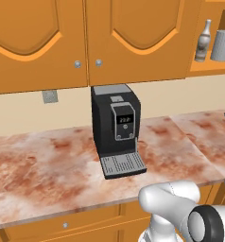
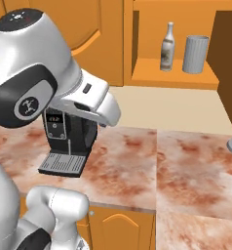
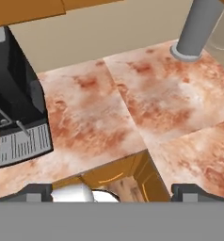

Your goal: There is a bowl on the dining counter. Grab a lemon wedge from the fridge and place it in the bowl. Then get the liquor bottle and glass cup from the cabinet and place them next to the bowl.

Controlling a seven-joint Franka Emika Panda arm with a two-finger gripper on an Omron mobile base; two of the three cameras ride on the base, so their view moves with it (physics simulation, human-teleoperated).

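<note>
The liquor bottle [image 2: 167, 46], slim and greyish with a pale label, stands on the shelf of the open orange cabinet [image 2: 174, 74]. The grey glass cup [image 2: 195, 53] stands just right of it. Both also sit at the upper right of the left base view: bottle [image 1: 204, 40], cup [image 1: 222, 45]. My gripper [image 3: 115, 193] is open with nothing between its dark fingertips [image 3: 36, 192]. It hovers in front of the marbled counter, short of its edge, well below and left of the shelf. The bowl, lemon wedge, fridge and dining counter are out of view.
A black coffee machine [image 1: 116, 130] stands on the marbled wall counter [image 1: 48, 165], under closed cabinet doors [image 1: 133, 38]. A grey cylindrical base [image 3: 196, 33] stands on the counter to the right. The open cabinet door [image 2: 230, 63] juts out right of the shelf.
</note>
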